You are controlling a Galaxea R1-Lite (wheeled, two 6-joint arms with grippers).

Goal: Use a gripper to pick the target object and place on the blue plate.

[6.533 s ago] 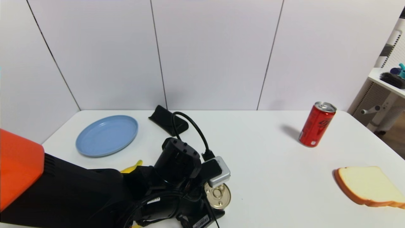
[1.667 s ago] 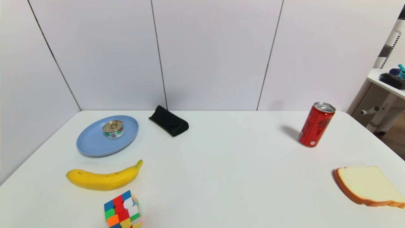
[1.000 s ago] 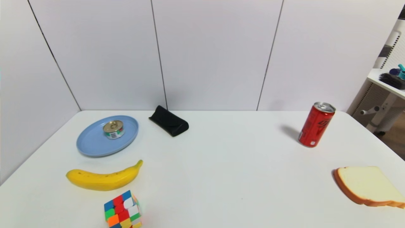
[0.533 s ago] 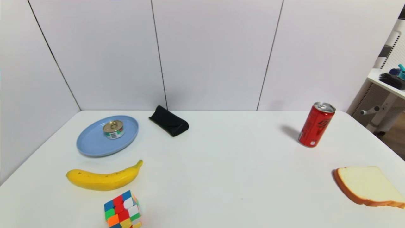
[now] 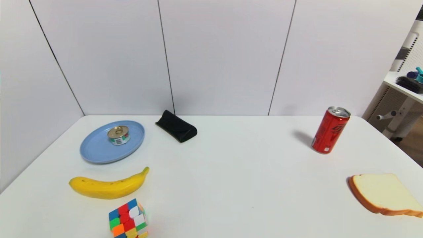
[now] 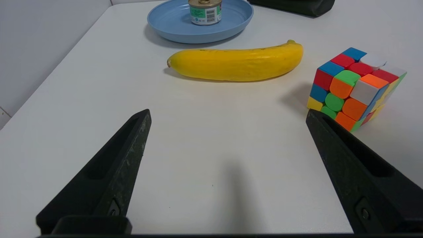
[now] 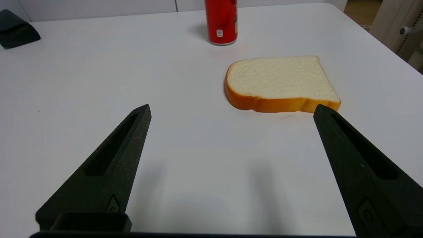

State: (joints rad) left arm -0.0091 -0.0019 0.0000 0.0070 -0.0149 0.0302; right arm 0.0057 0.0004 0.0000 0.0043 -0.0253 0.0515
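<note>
The small round tin [image 5: 118, 135] with its gold lid stands upright on the light-blue plate [image 5: 96, 148] at the table's far left; the left wrist view shows the tin [image 6: 205, 12] and the plate [image 6: 172, 28] too. Neither arm appears in the head view. My left gripper [image 6: 228, 114] is open and empty over bare table near the front left, short of the banana. My right gripper [image 7: 231, 110] is open and empty over the front right, short of the bread slice.
A banana [image 5: 107, 186] lies in front of the plate, a colour cube [image 5: 128, 218] nearer still. A black case [image 5: 176, 126] sits at the back, a red drink can [image 5: 330, 129] at the back right, a bread slice [image 5: 385, 194] at the front right.
Six and a half seconds ago my left arm stood over the tin near the table's front. Now the tin rests on the plate and the arm is gone from the head view. Nothing moved in the last 1.7 seconds.
</note>
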